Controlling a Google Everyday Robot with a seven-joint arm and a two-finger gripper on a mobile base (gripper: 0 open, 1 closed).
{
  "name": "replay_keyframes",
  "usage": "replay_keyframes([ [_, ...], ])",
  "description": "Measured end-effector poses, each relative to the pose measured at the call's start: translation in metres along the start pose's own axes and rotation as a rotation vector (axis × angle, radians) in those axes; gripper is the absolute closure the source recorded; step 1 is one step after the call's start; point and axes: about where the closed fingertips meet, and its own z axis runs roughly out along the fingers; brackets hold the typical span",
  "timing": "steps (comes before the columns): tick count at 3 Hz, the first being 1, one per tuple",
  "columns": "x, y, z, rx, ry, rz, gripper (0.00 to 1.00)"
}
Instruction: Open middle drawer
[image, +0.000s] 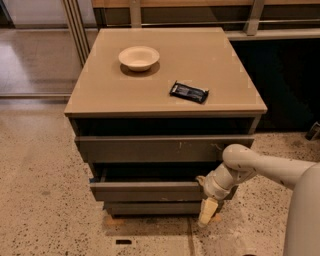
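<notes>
The middle drawer is a plain grey-brown front with a small blue tab at its left end. It stands a little way out of the cabinet, with a dark gap above it. My gripper is at the drawer's right end, against the front edge, with a cream tip hanging down past the bottom drawer. My white arm reaches in from the right. The top drawer, with pale scratch marks, also sits slightly out.
A white bowl and a dark wrapped bar lie on the tan cabinet top. The cabinet stands on speckled floor. A dark panel is at the right and metal rails are behind at the left.
</notes>
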Motion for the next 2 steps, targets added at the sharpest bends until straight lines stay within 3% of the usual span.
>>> replay_keyframes([
  [2,0.009,0.064,-0.012,-0.197,-0.136,0.059,0.0],
])
